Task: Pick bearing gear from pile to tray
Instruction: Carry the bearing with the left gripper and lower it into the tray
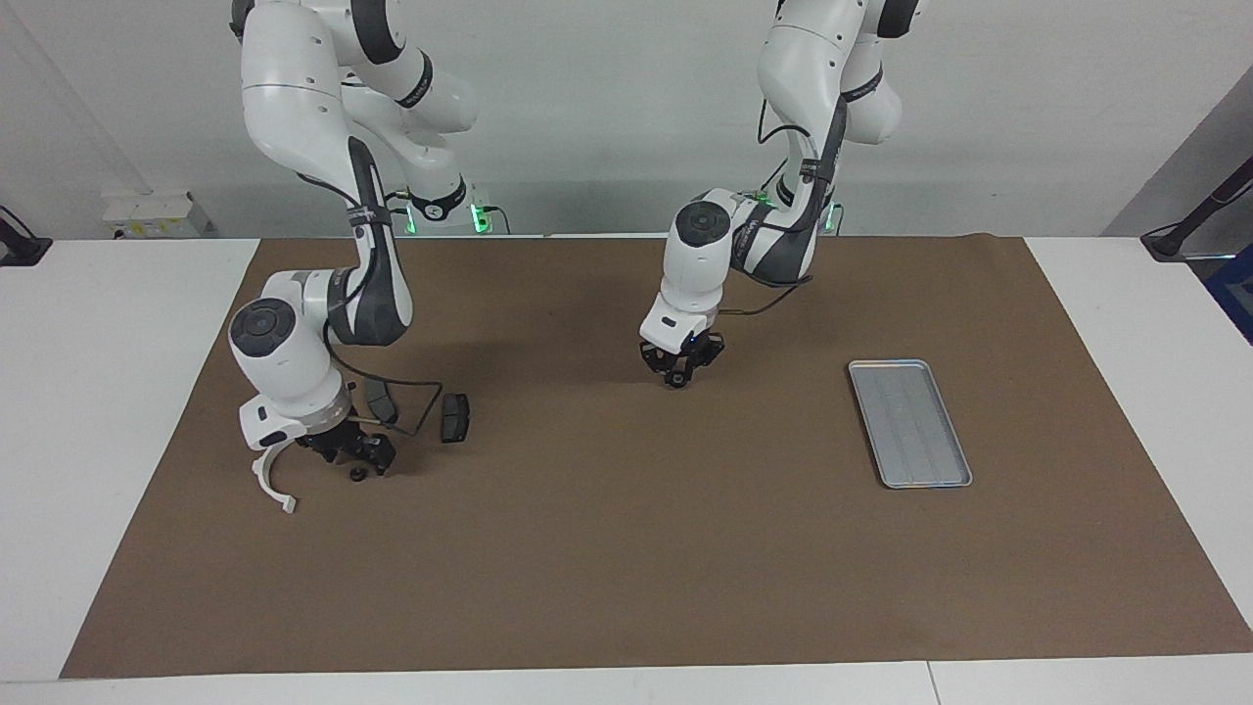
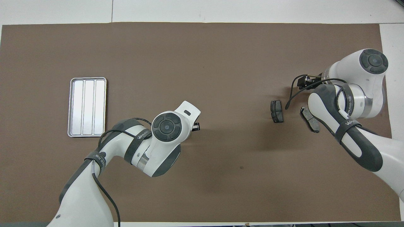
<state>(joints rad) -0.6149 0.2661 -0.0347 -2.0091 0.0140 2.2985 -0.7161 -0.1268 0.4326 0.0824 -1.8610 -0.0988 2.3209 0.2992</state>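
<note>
The pile lies at the right arm's end of the mat: a white arc bracket, two dark grey plates and a tiny black round piece. My right gripper hangs low over the pile, just above that round piece; in the overhead view the right gripper pokes out from under its wrist. My left gripper is down at the middle of the mat, fingertips drawn together on a small dark bearing gear. The silver tray holds nothing.
A brown mat covers most of the white table. In the overhead view the two plates lie beside the right arm, whose cable loops over them. The tray lies toward the left arm's end.
</note>
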